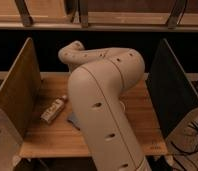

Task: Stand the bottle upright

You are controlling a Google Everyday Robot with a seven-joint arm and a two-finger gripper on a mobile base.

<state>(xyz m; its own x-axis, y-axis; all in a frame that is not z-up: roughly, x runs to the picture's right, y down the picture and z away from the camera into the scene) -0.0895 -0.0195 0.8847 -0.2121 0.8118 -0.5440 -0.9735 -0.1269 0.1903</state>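
Observation:
The bottle (53,110) lies on its side on the left part of the wooden table (47,137), near the left wooden side panel. It is small and whitish with darker label markings, and nothing touches it. The robot's thick cream arm (104,105) fills the middle of the view, bending from an elbow at the back down over the table. My gripper is hidden behind this arm, somewhere right of the bottle. Its jaws stand wide.
A wooden panel (19,92) walls the table's left side and a dark panel (169,92) its right. A shelf rail (99,22) runs across the back above a dark gap. Cables (192,137) hang off the right edge.

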